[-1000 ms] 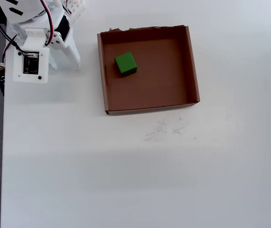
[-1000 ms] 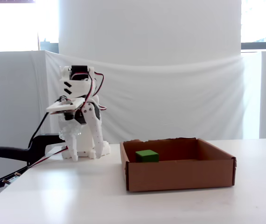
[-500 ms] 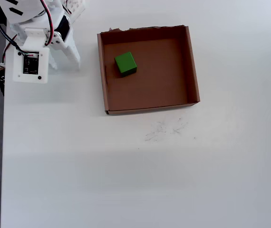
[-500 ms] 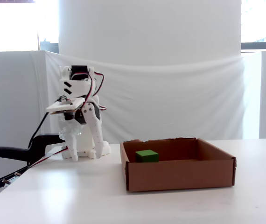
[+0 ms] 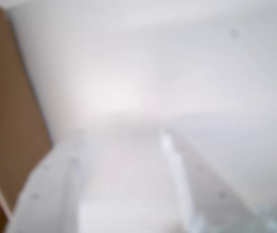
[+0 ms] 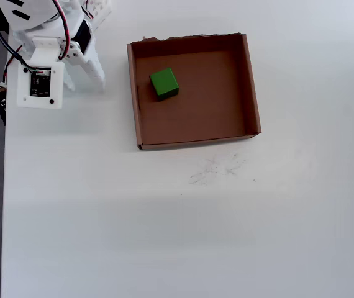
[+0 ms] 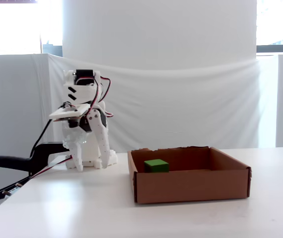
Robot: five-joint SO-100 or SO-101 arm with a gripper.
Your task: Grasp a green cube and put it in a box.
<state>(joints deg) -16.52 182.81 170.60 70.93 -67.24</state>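
Note:
The green cube [image 6: 164, 83] lies inside the box [image 6: 195, 142], in its far-left part in the overhead view. The fixed view shows the cube [image 7: 156, 165] behind the box's front wall [image 7: 191, 186]. The white arm is folded up left of the box. My gripper [image 6: 85, 79] points down at the table, close beside the box. In the wrist view, which is very blurred, my gripper [image 5: 121, 138] shows two white fingers [image 5: 48, 184] held apart, with only white table between them. It holds nothing.
A blurred brown shape [image 5: 7, 111] fills the left edge of the wrist view. The table's left edge [image 6: 3, 205] runs close by the arm base, with cables [image 7: 12, 188] hanging there. Faint pencil marks [image 6: 214, 169] lie in front of the box. A white backdrop stands behind.

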